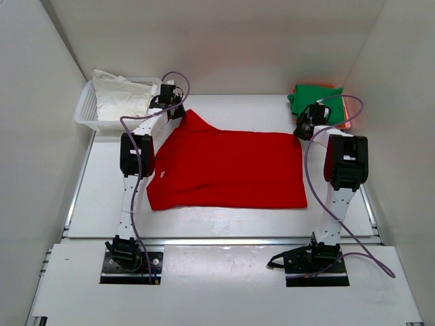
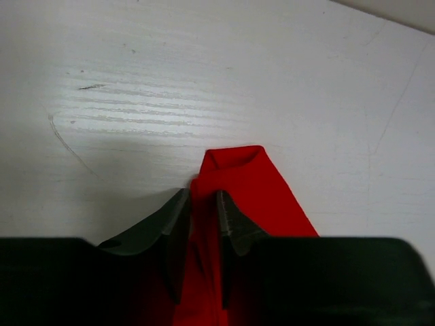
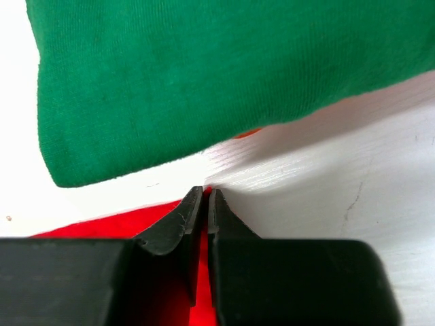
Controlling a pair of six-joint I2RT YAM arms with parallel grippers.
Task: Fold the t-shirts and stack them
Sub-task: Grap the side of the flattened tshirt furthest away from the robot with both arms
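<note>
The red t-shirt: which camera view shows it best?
Top external: the whole red t-shirt lies spread out. Left wrist shows only a fold pinched in the left gripper; right wrist only an edge in the right gripper.

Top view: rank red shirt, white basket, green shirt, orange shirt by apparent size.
1. red shirt, by far the largest.
2. white basket.
3. green shirt, somewhat smaller than the basket.
4. orange shirt: only a sliver shows under the green one, so its full size cannot be told.
</note>
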